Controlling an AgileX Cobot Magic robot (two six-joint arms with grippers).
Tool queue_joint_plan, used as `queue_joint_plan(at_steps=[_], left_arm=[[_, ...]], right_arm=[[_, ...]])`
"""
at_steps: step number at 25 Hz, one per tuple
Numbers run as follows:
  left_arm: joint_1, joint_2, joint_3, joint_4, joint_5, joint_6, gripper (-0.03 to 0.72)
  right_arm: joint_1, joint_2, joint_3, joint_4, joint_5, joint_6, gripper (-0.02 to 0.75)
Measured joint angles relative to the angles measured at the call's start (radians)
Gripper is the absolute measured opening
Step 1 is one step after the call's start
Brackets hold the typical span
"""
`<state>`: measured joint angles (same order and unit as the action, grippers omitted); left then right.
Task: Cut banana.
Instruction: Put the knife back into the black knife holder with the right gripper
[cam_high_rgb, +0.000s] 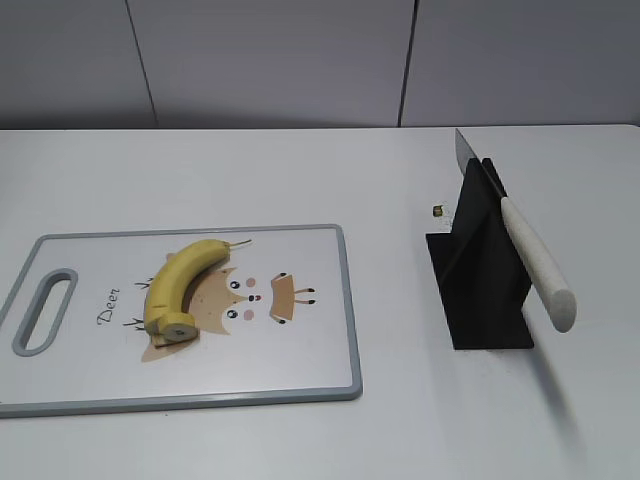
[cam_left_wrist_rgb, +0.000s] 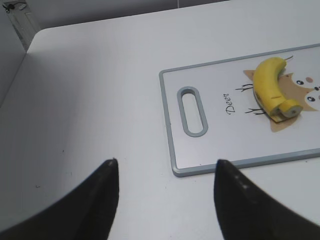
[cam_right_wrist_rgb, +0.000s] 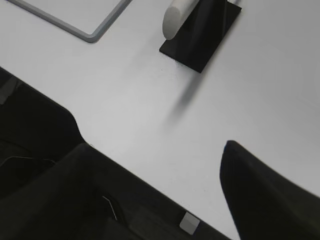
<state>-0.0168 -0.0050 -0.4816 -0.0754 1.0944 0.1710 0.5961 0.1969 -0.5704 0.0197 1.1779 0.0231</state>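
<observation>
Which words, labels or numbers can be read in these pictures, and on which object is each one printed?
"Deer": in dark script on the cutting board, beside the cartoon deer drawing that the banana partly covers.
Nothing else can be read: the knife and its black stand show no text.

Ahead of my left gripper (cam_left_wrist_rgb: 165, 200), whose fingers looked matt black, the cutting board (cam_left_wrist_rgb: 220, 145) was smooth white plastic with a grey rim. The banana (cam_left_wrist_rgb: 270, 85) had a waxy yellow skin. Beyond my right gripper, the knife's handle (cam_right_wrist_rgb: 179, 17) looked matt and speckled, its stand (cam_right_wrist_rgb: 205, 37) black, faintly glossy.
</observation>
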Motion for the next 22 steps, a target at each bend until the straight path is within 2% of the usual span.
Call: queue_joint_plan(at_steps=[10,17,22], left_arm=[[0.000,0.000,0.000,0.000,-0.001,0.000,0.571],[0.001,0.000,0.000,0.000,-0.001,0.000,0.569],[0.001,0.000,0.000,0.000,-0.001,0.000,0.561]], right_arm=[[0.000,-0.202,0.019,-0.002,0.041,-0.023,0.592],[0.000,-0.203,0.061,0.015,-0.103,-0.028,0.592],[0.000,-0.203,0.069,0.018,-0.128,-0.029,0.591]])
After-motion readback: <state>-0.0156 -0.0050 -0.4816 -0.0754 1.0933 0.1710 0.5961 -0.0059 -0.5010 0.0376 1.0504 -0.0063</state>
